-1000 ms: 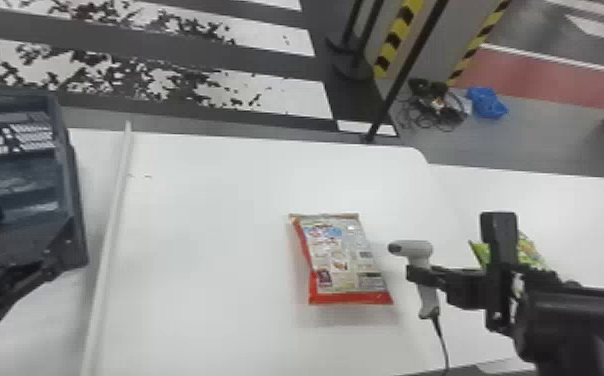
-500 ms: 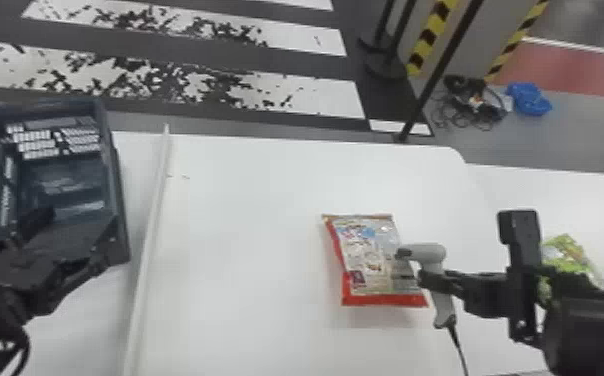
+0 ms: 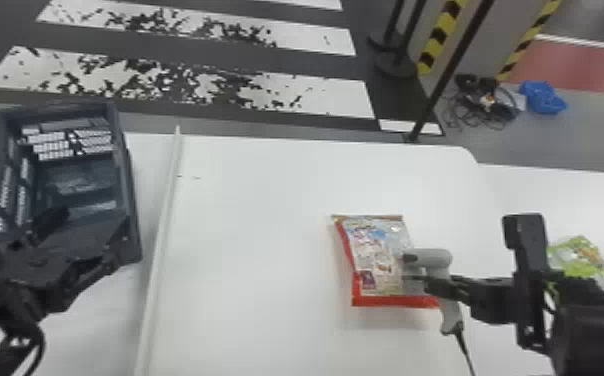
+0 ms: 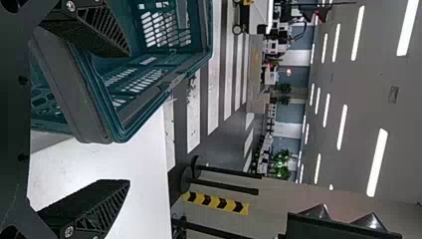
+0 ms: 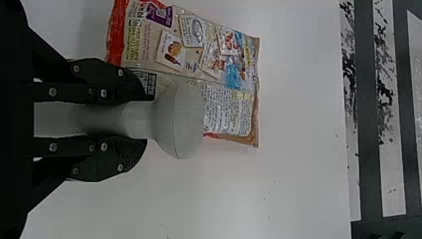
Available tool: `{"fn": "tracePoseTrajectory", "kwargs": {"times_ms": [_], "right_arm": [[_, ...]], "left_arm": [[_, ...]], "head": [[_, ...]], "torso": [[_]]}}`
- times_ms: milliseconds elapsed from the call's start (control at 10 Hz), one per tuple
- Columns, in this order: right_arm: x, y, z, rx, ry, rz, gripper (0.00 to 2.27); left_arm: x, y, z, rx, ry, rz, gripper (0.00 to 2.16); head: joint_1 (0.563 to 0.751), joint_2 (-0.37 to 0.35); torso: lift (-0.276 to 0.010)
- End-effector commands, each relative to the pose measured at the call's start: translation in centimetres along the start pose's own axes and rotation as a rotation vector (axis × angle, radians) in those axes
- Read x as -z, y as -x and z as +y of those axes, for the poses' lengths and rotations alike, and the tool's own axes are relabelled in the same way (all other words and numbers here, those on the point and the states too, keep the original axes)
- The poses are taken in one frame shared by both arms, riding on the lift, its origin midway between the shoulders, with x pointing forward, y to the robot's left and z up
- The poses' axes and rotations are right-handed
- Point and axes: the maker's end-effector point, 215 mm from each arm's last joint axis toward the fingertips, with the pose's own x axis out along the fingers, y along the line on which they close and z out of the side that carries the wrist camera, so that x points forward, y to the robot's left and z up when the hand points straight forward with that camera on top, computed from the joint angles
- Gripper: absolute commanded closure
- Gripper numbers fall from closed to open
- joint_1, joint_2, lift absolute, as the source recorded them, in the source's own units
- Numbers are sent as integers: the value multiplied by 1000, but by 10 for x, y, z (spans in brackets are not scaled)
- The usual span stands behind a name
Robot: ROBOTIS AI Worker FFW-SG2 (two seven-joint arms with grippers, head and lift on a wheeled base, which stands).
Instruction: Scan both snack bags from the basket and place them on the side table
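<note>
Red bag (image 3: 376,255): on the table, left of the right gripper (image 5: 142,122); its long side runs near to far
Nearer hand: the right one, squeezing the scanner (image 3: 433,257) over the bag's right part
Left gripper (image 4: 127,118): wide apart, empty, by the basket (image 3: 128,200)
Green bag (image 3: 578,257): off to the right
Print: little words, food pictures
Next: probably scan the red bag
</note>
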Motion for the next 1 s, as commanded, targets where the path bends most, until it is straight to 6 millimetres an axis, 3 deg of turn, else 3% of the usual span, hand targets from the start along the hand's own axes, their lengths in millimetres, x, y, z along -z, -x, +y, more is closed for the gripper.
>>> {"fn": "tracePoseTrajectory", "kwargs": {"times_ms": [0,200,500,900], "right_arm": [[-1,0,-1,1,0,-2,2256],[-7,2,-8,17,-3,-16,2256],[-20,5,-53,81,-35,-50,2256],[-12,-16,-97,149,-27,-42,2256]], "left_arm": [[1,0,0,0,1,2,90],[1,0,1,-2,2,1,90],[1,0,1,-1,2,1,90],[3,-1,1,-1,3,4,90]], "head": [[695,-175],[695,-175],[695,-206],[695,-271]], "torso": [[-75],[-75],[-75],[-75]]}}
